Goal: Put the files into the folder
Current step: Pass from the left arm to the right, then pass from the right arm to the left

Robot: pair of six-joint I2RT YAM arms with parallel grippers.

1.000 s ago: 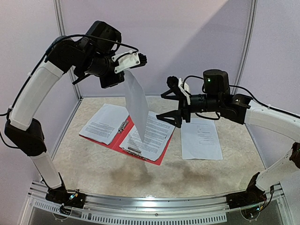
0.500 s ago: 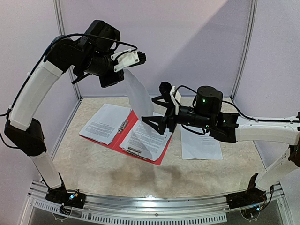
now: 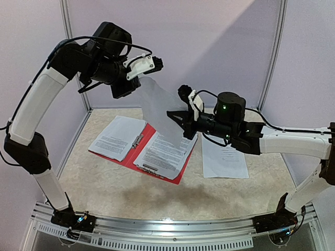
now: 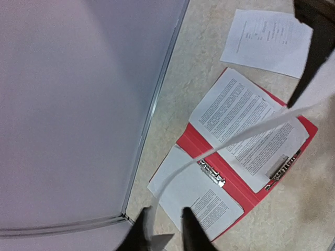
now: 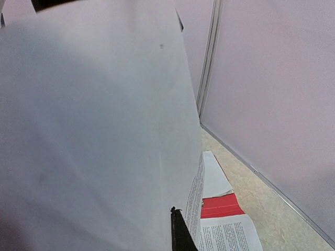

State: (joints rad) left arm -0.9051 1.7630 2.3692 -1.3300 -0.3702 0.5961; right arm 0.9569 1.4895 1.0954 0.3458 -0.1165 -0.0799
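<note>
Hanging in mid-air above the table [image 3: 104, 183], the lifted sheet [image 3: 157, 107] ran slantwise from the left gripper [image 3: 152, 64] at its top down to the right gripper [image 3: 177, 117] at its right-hand edge. Right gripper: jaws closed flat on the paper; in the right wrist view one dark fingertip [image 5: 179, 232] lay against the sheet, which filled most of that picture. Left gripper: in the left wrist view the fingers [image 4: 191, 230] stood a little apart with the sheet's top corner between them; whether they pinched the paper could not be told. The folder [image 3: 132, 157] lay open on the table below the sheet, red inside showing along the spine and outer edges. One printed page [image 3: 115, 137] lay on its left half and another printed page [image 3: 165, 154] on its right half, with a silver clip [image 4: 212, 175] at the spine. A loose sheet [image 3: 225, 154] lay flat on the table just right of the folder, not touching it.
</note>
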